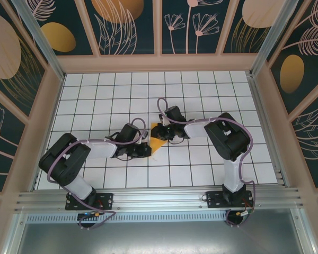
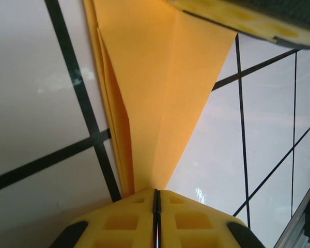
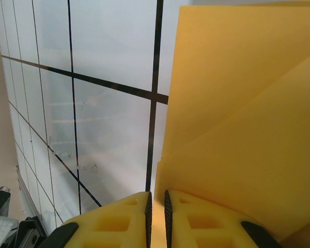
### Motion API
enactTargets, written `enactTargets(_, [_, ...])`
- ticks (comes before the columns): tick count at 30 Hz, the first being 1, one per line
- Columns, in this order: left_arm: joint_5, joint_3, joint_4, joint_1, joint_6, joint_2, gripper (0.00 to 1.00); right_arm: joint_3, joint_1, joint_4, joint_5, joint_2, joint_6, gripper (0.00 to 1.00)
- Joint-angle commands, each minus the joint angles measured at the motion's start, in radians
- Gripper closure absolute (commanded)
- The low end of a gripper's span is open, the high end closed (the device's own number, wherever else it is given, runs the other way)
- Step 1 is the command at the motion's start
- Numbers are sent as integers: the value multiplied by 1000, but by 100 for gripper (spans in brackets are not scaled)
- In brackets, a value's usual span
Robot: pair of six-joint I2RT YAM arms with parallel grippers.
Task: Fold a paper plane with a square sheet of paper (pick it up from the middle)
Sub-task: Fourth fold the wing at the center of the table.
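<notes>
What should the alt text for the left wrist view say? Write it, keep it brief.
A folded orange paper sheet narrows to a point pinched by the left gripper, its yellow jaws closed, at the bottom edge. Behind it is a white table with black grid lines.

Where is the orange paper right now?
Seen from above, the folded orange paper is near the table's middle, by the left pincer and right pincer.
</notes>
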State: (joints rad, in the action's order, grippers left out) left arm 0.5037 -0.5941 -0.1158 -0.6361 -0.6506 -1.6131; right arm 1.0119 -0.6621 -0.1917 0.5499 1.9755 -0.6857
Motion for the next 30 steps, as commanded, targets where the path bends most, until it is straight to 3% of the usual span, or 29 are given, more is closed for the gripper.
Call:
enactTargets(1, [33,48,197,-18,4,20,87,-23,2,75,-77,28,21,81])
enactTargets(7, [39,32,223,-19,24,50,87,-24,2,71,-73,27,18,81])
enactTargets(15, [-166,-63,218,-9,-21,213,87,-25,1,64,-73,28,14,81])
enactTargets(30, [-63,-49,-136,1,-95,43,87,-30,4,36,-54,36,2,81])
